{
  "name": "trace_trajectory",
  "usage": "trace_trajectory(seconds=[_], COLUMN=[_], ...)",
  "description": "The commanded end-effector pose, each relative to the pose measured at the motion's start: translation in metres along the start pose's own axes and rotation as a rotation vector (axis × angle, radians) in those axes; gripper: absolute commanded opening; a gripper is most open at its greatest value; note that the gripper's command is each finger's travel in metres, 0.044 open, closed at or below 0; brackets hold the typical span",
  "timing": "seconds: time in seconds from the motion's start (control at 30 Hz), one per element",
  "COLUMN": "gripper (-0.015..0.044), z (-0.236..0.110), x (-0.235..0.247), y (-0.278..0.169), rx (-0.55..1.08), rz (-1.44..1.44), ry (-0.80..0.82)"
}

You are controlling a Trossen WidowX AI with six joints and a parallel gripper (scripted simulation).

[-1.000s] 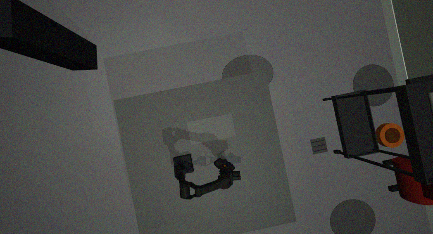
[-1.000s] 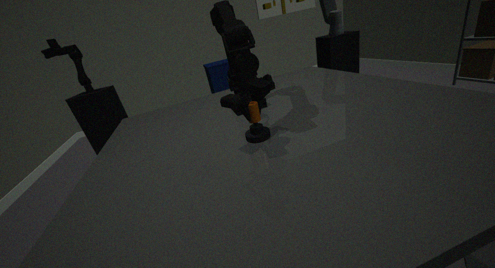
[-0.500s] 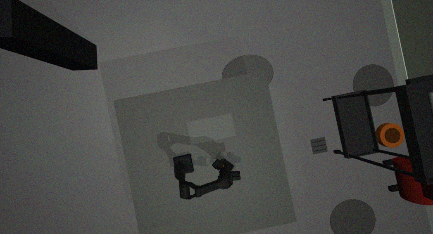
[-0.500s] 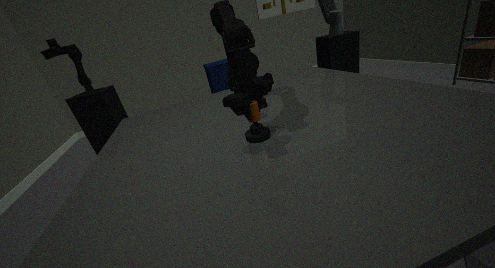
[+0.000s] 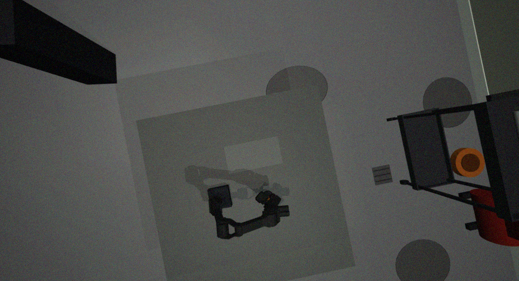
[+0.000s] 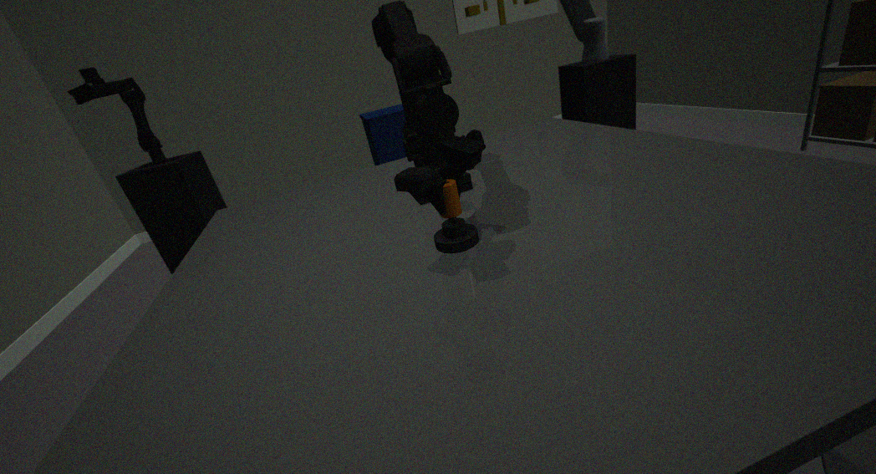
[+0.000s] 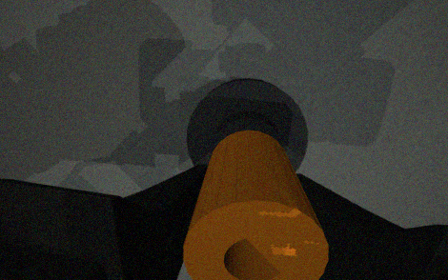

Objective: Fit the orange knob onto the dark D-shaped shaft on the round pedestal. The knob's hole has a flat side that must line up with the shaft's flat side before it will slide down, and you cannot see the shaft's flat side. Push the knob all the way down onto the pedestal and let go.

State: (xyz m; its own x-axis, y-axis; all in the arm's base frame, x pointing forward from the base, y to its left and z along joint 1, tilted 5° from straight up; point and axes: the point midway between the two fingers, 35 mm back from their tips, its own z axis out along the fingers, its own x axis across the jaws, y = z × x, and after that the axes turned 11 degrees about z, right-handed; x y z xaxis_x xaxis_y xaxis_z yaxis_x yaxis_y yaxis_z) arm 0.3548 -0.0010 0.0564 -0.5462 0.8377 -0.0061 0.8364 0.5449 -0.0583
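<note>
Dim grey room; shelving, seemingly, at right.

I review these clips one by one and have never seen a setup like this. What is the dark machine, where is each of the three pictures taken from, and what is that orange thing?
The dark machine is a jointed robot arm standing on a pale grey table top. One picture looks straight down from high above, one looks from the side of the room, and one comes from a camera on the arm's wrist, looking along its hand. The hand is clamped on the orange cylindrical knob, whose near end shows a hole with one flat side. Just below the knob sits the dark round pedestal, and the knob's lower end hangs just above its centre, not pushed down. The shaft itself is hard to make out. The other orange ring in the overhead picture is room clutter, not part of the job.
</note>
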Motion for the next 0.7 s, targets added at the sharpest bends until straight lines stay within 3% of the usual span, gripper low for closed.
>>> trace_trajectory(seconds=[0.0, 0.67], gripper=[0.0, 0.0], z=[0.0012, 0.0025], x=[-0.0013, 0.0016], y=[0.0009, -0.0028], rx=[-0.003, -0.002], rz=[-0.004, -0.004], ry=[-0.005, -0.005])
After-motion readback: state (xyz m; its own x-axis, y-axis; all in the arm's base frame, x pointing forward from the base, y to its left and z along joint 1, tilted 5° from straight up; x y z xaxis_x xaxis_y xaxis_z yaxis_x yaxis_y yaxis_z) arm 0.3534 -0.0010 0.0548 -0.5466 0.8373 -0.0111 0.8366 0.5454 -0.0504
